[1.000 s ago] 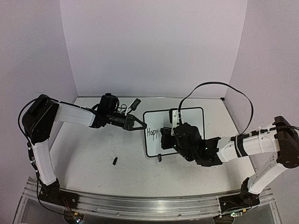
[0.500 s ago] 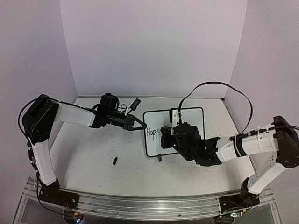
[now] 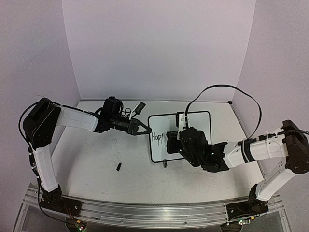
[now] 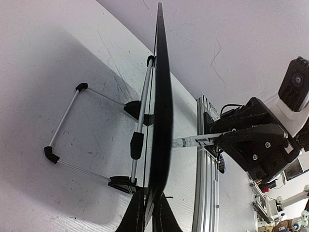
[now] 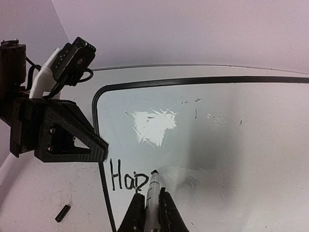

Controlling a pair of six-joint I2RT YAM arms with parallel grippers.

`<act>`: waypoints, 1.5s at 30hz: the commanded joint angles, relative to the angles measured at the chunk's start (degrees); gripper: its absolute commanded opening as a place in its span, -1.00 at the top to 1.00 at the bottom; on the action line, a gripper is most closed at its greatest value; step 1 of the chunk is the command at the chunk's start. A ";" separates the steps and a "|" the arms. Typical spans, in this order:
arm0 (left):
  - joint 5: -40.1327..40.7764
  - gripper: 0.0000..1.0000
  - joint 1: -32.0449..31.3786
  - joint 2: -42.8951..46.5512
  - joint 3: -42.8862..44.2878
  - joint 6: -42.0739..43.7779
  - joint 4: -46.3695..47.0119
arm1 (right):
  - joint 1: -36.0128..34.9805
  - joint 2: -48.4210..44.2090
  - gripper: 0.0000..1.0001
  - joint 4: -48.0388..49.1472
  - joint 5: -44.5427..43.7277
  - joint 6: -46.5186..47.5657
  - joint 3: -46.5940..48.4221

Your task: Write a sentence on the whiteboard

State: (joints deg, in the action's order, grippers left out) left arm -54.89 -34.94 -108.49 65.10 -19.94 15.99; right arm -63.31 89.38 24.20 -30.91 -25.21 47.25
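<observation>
- One small black piece (image 3: pixel 119 166) lies on the counter (image 3: pixel 87 159), near left.
- The left pincer (image 3: pixel 145 129) is clamped on the left edge of the one whiteboard (image 3: pixel 199 121), which stands mid-counter, propped on its stand with its long axis left to right.
- The sentence (image 5: pixel 127 180) reads "Hap" and runs rightward.
- The right pincer (image 5: pixel 151 199) is closed around one marker (image 5: pixel 153 182), its tip on the board.

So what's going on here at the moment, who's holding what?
The left gripper is shut on the left edge of the whiteboard, steadying it. The right gripper holds a marker with its tip at the board. The sentence has only begun: "Hap" is written so far. A small black piece, possibly the cap, lies loose nearer the arm bases.
</observation>
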 commanded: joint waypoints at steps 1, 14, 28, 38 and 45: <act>-2.95 1.00 -0.40 2.85 -0.40 -1.68 -0.52 | 0.23 -1.58 1.00 -1.93 -1.89 -1.13 -1.03; -3.02 1.00 -0.41 2.75 -0.33 -1.76 -0.52 | -0.72 -0.80 1.00 -2.18 -0.66 -2.79 -1.63; -3.03 1.00 -0.46 2.75 -0.32 -1.76 -0.52 | -1.45 1.98 1.00 -0.72 0.62 -1.80 1.22; 1.55 1.00 -0.50 3.84 -2.93 -1.85 -0.52 | -1.25 -13.17 1.00 -1.21 0.01 0.50 -5.52; 6.09 1.00 -0.48 5.12 -3.02 -4.48 -0.70 | 0.31 -16.14 1.00 -1.26 3.10 7.11 -7.08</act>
State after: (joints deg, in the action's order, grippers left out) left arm -50.68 -35.48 -106.59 62.74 -20.93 16.59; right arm -63.85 73.47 22.76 -29.58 -22.87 41.12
